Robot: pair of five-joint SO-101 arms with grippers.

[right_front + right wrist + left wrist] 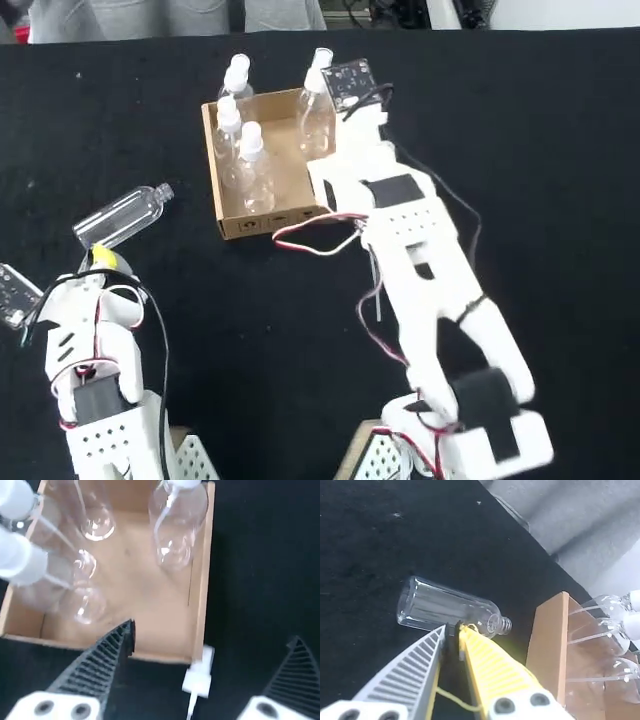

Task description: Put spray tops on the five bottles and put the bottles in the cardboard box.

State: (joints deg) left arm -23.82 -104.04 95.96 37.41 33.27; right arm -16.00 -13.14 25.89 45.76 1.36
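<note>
A clear capless bottle (125, 216) (445, 607) lies on its side on the black table, left of the cardboard box (212, 170) (550, 645) (200, 595). My left gripper (103, 258) (452, 628) is shut, its tips right at the bottle's side near the base. Several bottles with white spray tops (250, 165) (177, 525) (600, 630) stand in the box. My right gripper (212, 642) hangs open over the box's near right corner. A loose white spray top (199, 677) lies on the table just outside that corner, between the fingers.
The right arm (410, 240) stretches from the front right base up to the box's right side, with a red and white cable looping by the box's front wall. Bare black table lies to the far left and far right.
</note>
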